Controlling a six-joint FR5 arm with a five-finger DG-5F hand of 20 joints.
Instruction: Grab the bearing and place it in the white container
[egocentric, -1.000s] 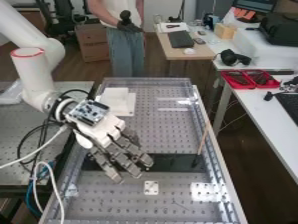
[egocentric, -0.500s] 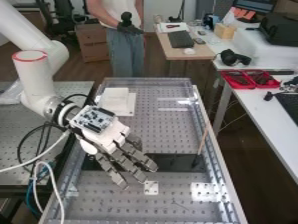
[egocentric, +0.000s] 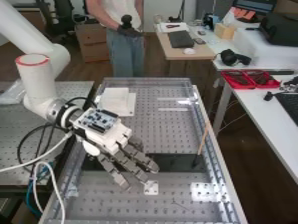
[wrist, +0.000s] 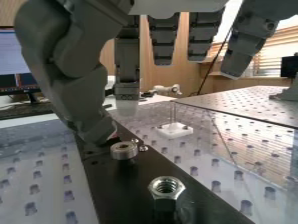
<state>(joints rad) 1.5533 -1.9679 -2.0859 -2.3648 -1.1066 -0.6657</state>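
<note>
Hand (egocentric: 110, 136), one: open, fingers extended, holding nothing; at about 9 o'clock from the middle of the bench (egocentric: 163, 130), high view.

Bearing (wrist: 124, 150), one: on the black strip (wrist: 110, 192), near a hex nut (wrist: 166, 187); thumb (wrist: 86, 102) close by, contact undetermined.

White container (egocentric: 118, 102), one, identification presumed: at 12 o'clock from the hand, high view.

Completed, by judgement: most of the approach. Outstanding: grasp, lift, carry toward 12 o'clock, placement, release. Stage: early, bearing ungrasped.
</note>
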